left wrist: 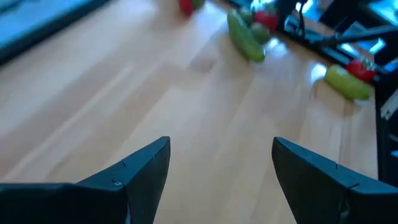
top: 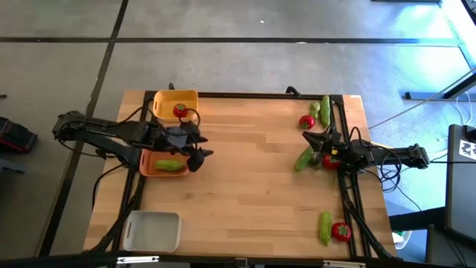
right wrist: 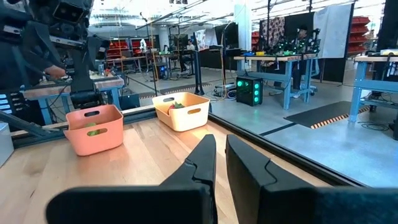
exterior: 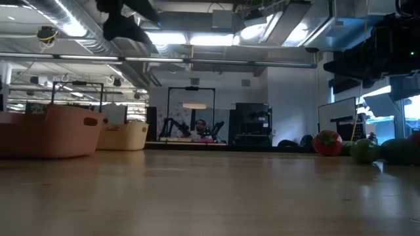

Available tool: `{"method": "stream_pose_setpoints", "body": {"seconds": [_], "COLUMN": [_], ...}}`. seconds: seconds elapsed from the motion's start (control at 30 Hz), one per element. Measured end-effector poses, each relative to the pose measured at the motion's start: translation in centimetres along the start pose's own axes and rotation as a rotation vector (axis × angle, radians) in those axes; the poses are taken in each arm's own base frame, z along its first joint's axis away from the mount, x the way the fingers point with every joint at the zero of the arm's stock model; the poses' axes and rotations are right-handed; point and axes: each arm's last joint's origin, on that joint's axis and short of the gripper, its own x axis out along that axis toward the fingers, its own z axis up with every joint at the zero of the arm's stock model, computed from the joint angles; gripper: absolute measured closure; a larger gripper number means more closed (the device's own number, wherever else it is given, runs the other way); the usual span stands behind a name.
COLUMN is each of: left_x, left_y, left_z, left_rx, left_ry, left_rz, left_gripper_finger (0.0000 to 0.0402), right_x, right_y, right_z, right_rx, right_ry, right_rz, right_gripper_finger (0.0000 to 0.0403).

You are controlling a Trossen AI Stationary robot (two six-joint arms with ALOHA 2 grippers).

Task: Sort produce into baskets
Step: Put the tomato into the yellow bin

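Note:
My left gripper (top: 202, 147) is open and empty above the bare wood, just right of the orange basket (top: 162, 164), which holds a green cucumber (top: 169, 165). The yellow basket (top: 176, 104) holds a red tomato (top: 179, 111). The white-grey basket (top: 152, 231) stands at the near left. My right gripper (top: 311, 138) is shut and empty at the right side, above a cucumber (top: 303, 158) and a tomato (top: 329, 161) on the table. More produce lies at the far right: a tomato (top: 306, 121), a lime (top: 314, 108) and a cucumber (top: 325, 108).
A cucumber (top: 325, 227) and a tomato (top: 341, 231) lie at the near right corner. Bare wood spans the middle of the table (top: 253, 179). Cables run along the table's right edge (top: 349, 193). The room behind the table holds benches and other robot stations.

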Motion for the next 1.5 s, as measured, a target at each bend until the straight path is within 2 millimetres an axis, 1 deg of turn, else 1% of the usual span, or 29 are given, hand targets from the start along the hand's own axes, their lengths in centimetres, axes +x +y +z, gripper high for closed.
{"method": "stream_pose_setpoints", "body": {"seconds": [0.13,0.23,0.33,0.43,0.53,0.6,0.73,0.83,0.97,1.1,1.23,1.33,1.5], "left_x": [0.3,0.7,1.5,2.4,3.1,3.5,3.7,3.8,3.9,3.9,3.9,3.9,3.9], "left_y": [-0.1,-0.2,-0.5,-0.7,-0.8,-0.9,-0.8,-0.6,-0.3,-0.3,-0.3,-0.3,-0.3], "left_z": [0.6,0.7,0.5,0.4,0.1,0.0,-0.1,0.0,0.2,0.2,0.2,0.2,0.2], "left_rx": [0.03,0.067,0.108,0.143,0.164,0.171,0.173,0.167,0.159,0.161,0.162,0.162,0.161], "left_ry": [-0.049,-0.056,-0.046,-0.034,-0.012,-0.002,0.006,0.004,0.002,0.002,0.003,0.003,0.003], "left_rz": [-0.011,-0.011,-0.004,0.002,0.014,0.019,0.026,0.034,0.044,0.045,0.044,0.044,0.044], "left_gripper_finger": [0.0125,0.0125,0.0125,0.0125,0.0125,0.0125,0.0125,0.0125,0.0125,0.0125,0.0125,0.0125,0.0125], "right_x": [0.0,-0.2,-0.1,0.3,0.8,1.3,2.4,3.5,5.1,7.0,8.7,9.6,10.6], "right_y": [-0.1,-0.1,-0.1,-0.1,0.0,0.1,0.5,0.6,0.1,-0.7,-1.8,-2.9,-4.3], "right_z": [0.5,1.8,2.3,2.7,2.7,3.1,4.3,5.4,6.5,6.5,5.6,4.2,2.0], "right_rx": [0.008,0.004,-0.045,-0.095,-0.156,-0.197,-0.301,-0.357,-0.416,-0.44,-0.399,-0.361,-0.305], "right_ry": [-0.013,-0.052,-0.04,-0.006,0.071,0.118,0.224,0.293,0.397,0.531,0.687,0.808,0.95], "right_rz": [-0.015,-0.015,-0.029,-0.123,-0.229,-0.276,-0.371,-0.426,-0.483,-0.487,-0.461,-0.463,-0.513], "right_gripper_finger": [0.0363,0.0339,0.0293,0.0235,0.018,0.0148,0.0097,0.0074,0.0065,0.0068,0.0077,0.0084,0.0092]}}
